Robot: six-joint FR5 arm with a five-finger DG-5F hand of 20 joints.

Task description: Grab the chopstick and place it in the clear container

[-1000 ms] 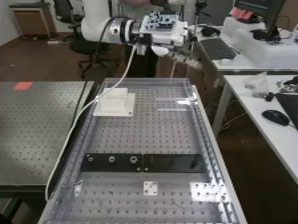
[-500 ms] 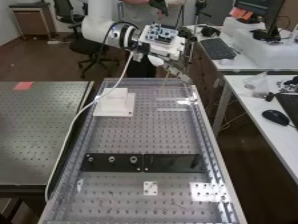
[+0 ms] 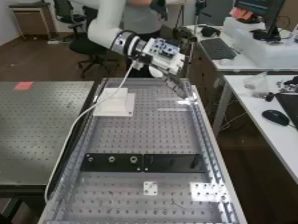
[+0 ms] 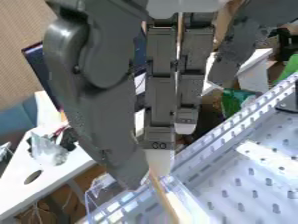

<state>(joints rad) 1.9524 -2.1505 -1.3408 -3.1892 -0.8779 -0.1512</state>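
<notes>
Hand (image 3: 174,84) lower than before; chopstick (image 4: 161,194) in its pinch

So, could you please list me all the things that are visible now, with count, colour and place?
chopstick: one, light wood, pinched in the hand
clear plastic piece: one, by the bench edge; container or not, cannot tell
perforated benches: two, grey, centre and left
dark plates: two, black, across centre bench
stepped block: one, white, centre bench's far part
patch: one, red, left bench
desks: two, white, right
mouse: one, black, nearer desk
keyboard: one, dark, farther desk
cabinet: one, brown, far left
arm: one, white, upper left
hand: one, dark grey, on the arm
</notes>
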